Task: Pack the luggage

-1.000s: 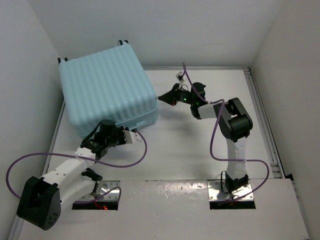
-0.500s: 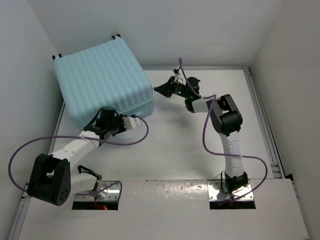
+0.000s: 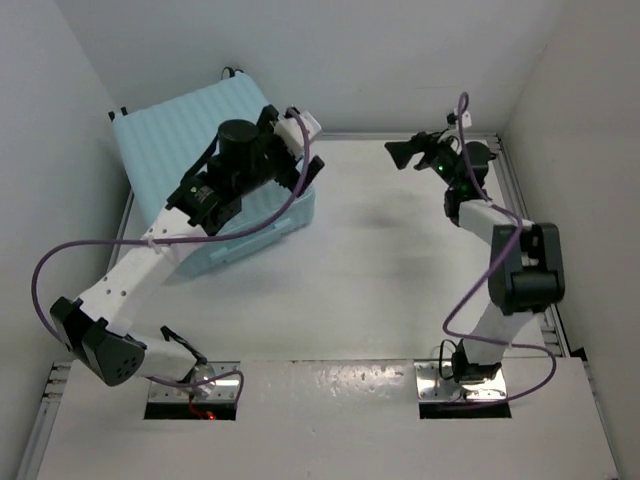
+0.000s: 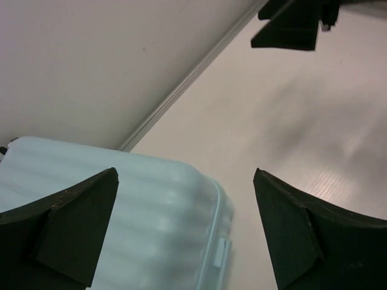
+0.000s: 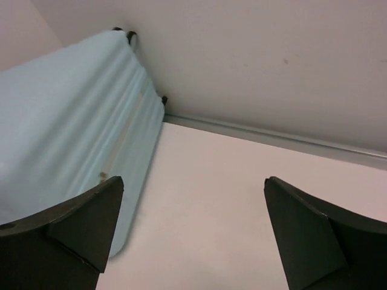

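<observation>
Table: closed luggage, wheels rearward

Cannot see much of the luggage beneath the left arm from above, and only blurred, edge-cropped portions of it at both wrists.

White table, closed aqua luggage far-left

the left gripper holds its dark fingers spread wide above the closed, ribbed aqua luggage, lying on the pale bench near the wall; the right gripper shows top right.
</observation>
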`<action>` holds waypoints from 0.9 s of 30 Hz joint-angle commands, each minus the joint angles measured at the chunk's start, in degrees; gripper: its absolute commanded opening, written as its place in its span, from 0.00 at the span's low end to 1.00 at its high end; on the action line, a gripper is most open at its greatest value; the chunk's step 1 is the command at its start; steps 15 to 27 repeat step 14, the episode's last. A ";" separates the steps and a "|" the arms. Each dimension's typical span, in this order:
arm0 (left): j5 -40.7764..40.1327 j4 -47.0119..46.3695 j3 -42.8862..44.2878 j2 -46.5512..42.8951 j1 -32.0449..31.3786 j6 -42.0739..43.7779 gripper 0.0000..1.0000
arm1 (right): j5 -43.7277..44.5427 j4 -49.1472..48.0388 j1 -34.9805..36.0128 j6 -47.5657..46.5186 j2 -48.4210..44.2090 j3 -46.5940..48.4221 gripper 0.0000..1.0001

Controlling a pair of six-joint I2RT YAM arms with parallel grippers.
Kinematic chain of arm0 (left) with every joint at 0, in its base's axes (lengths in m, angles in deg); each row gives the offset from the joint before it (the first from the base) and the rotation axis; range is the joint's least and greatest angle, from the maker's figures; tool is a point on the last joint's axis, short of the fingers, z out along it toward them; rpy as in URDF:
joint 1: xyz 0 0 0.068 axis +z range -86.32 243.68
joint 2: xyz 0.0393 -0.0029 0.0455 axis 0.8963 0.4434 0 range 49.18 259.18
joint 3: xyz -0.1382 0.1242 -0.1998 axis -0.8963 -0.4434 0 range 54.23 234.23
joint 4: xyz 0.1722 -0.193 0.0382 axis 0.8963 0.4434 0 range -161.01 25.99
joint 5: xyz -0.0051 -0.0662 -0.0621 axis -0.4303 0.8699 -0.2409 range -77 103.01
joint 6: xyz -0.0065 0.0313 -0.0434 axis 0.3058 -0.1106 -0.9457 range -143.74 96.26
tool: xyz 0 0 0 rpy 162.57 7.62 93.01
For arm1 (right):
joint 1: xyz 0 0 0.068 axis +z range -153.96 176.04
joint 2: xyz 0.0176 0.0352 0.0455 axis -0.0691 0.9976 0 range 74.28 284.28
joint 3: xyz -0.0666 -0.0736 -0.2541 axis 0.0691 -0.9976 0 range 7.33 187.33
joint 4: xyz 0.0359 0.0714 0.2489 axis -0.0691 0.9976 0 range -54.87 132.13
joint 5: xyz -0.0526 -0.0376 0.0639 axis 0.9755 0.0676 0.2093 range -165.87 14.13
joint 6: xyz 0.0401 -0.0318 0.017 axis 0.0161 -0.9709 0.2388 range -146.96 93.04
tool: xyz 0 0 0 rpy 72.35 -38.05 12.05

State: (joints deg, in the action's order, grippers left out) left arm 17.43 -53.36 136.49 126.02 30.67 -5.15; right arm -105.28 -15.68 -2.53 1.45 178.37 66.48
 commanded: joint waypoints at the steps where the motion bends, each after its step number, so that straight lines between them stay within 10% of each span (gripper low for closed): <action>1: -2.23 9.93 8.33 1.73 -0.38 -12.15 1.00 | -5.80 6.22 -0.10 -1.07 -12.83 -1.59 0.99; 5: -7.93 15.21 8.27 1.74 2.42 -16.38 1.00 | -8.65 42.57 -0.99 -9.75 -24.34 1.57 0.99; 9: -8.92 16.89 4.85 -1.15 9.18 -19.64 1.00 | -4.27 59.12 -4.15 -19.42 -34.38 -0.86 0.99; 27: -5.14 16.01 -0.16 -3.36 17.61 -24.65 1.00 | -0.13 65.48 -8.98 -19.62 -43.96 -3.43 0.99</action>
